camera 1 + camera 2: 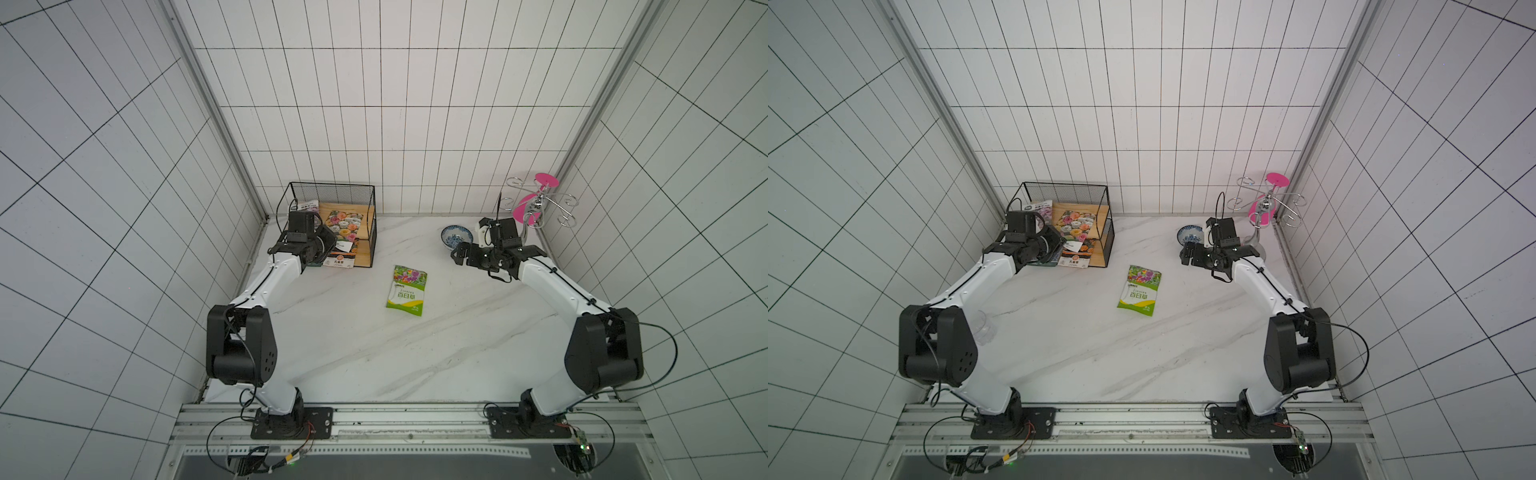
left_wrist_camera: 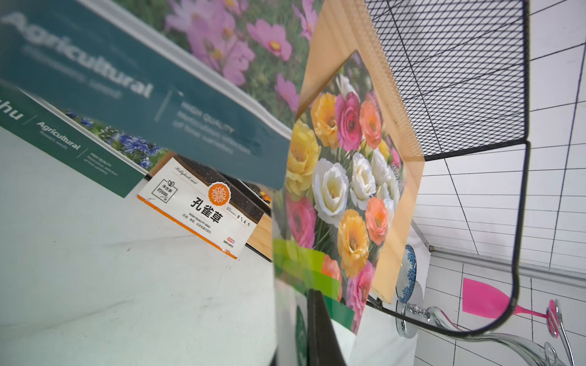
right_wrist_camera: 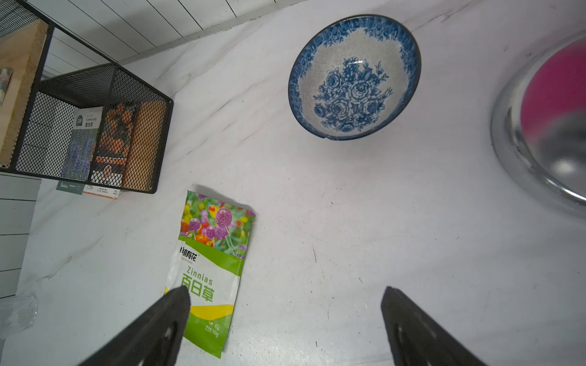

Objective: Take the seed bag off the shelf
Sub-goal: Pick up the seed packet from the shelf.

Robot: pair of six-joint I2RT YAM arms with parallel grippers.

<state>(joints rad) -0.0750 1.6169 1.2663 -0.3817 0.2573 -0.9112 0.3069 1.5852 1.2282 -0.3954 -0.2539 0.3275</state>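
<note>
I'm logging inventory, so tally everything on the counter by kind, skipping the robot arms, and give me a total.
Seed bags: 5
Shelf: 1
Bowl: 1
Glass rack: 1
Pink glass: 1
Clear glass: 1
Total: 10

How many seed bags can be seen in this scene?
5. On the shelf, upper level: cosmos bag, mixed-blossom bag. Lower level: blue-flower bag, orange-label bag. On the table: Zinnias bag. Others may be hidden underneath.
</note>
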